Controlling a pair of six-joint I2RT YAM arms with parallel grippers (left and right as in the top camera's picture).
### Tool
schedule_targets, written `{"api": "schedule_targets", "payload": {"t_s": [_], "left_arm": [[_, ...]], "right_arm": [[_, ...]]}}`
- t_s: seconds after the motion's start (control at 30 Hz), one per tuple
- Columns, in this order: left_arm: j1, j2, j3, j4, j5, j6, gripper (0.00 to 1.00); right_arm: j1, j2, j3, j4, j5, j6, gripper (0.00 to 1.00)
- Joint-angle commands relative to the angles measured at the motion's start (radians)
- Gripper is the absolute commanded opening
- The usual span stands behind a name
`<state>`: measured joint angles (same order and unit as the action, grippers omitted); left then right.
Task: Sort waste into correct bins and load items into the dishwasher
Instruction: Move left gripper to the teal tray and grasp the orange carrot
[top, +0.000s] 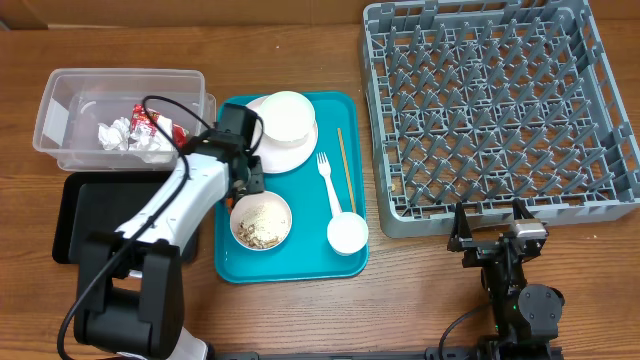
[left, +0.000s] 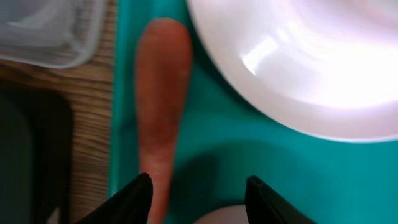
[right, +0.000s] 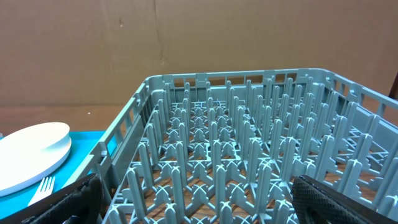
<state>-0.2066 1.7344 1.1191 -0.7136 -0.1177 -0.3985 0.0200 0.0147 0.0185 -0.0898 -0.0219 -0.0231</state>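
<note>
LOW OVER THE TRAY: The left pincer (left: 198, 186) hangs just above the teal tray (left: 211, 143), its two black fingers (left: 134, 202) roughly half apart. The thin end of a small orange carrot (left: 163, 93) runs in beside one finger, though the view is too close to tell whether they touch. The other finger stands clear of it, so nothing is clamped. The carrot lies flat on the tray, lengthwise along the rim that faces the bins. It is just beside the white round plate (top: 288, 160) but apart from it.

A white bowl (top: 287, 113) sits on that plate. On the near part of the tray a second bowl (top: 237, 222) holds beige rice-like scraps (top: 262, 224). To its right a white plastic fork (top: 327, 182) and thin wooden chopsticks (top: 341, 160) lie side by side, pointing away from the robot. A small white cup (top: 347, 234) sits at the fork's near end.

Left of the tray, a clear plastic tub (top: 58, 115) holds a crumpled white napkin (top: 118, 134) and a red printed wrapper (top: 152, 119). A shallow black tray (top: 80, 215) sits nearer the robot, partly under the left arm.

Across the wooden surface (top: 330, 310), the large grey dish rack (top: 372, 120) fills the far right corner with its rows of upright pegs. The right pincer (top: 490, 228) sits at the rack's near wall, spread wide, gripping nothing.
</note>
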Motion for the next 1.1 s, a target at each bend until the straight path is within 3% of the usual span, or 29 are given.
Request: {"api": "schedule_targets", "payload": {"t_s": [0.0,0.13,0.23,0.27,0.43,0.47,0.6,0.7,0.77,0.9,1.07], "left_arm": [[0.030,-0.008,0.006,0.012,-0.020,-0.032,0.57],[0.032,-0.008,0.006,0.068,-0.020,-0.032,0.69],[0.031,-0.008,0.006,0.092,-0.020,-0.003,0.96],[0.031,-0.008,0.006,0.096,-0.020,0.009,1.00],[0.031,-0.006,0.006,0.118,-0.020,0.063,1.00],[0.031,-0.006,0.006,0.118,-0.019,0.071,0.96],[0.029,-0.005,0.005,0.109,-0.020,0.082,0.62],[0.029,-0.005,0.001,0.113,-0.024,0.085,0.48],[0.029,-0.005,-0.008,0.121,-0.024,0.085,0.45],[0.029,-0.005,-0.035,0.150,-0.026,0.093,0.52],[0.029,-0.005,-0.038,0.167,-0.029,0.106,0.53]], "right_arm": [[-0.005,-0.012,-0.011,0.008,-0.002,0.000,1.00],[-0.005,-0.012,-0.011,0.008,-0.002,0.000,1.00],[-0.005,-0.012,-0.011,0.008,-0.002,0.000,1.00],[-0.005,-0.012,-0.011,0.008,-0.002,0.000,1.00],[-0.005,-0.012,-0.011,0.008,-0.002,0.000,1.00],[-0.005,-0.012,-0.011,0.008,-0.002,0.000,1.00],[-0.005,-0.012,-0.011,0.008,-0.002,0.000,1.00],[-0.005,-0.012,-0.011,0.008,-0.002,0.000,1.00],[-0.005,-0.012,-0.011,0.007,-0.002,0.000,1.00],[-0.005,-0.012,-0.011,0.008,-0.002,0.000,1.00],[-0.005,-0.012,-0.011,0.008,-0.002,0.000,1.00]]}}
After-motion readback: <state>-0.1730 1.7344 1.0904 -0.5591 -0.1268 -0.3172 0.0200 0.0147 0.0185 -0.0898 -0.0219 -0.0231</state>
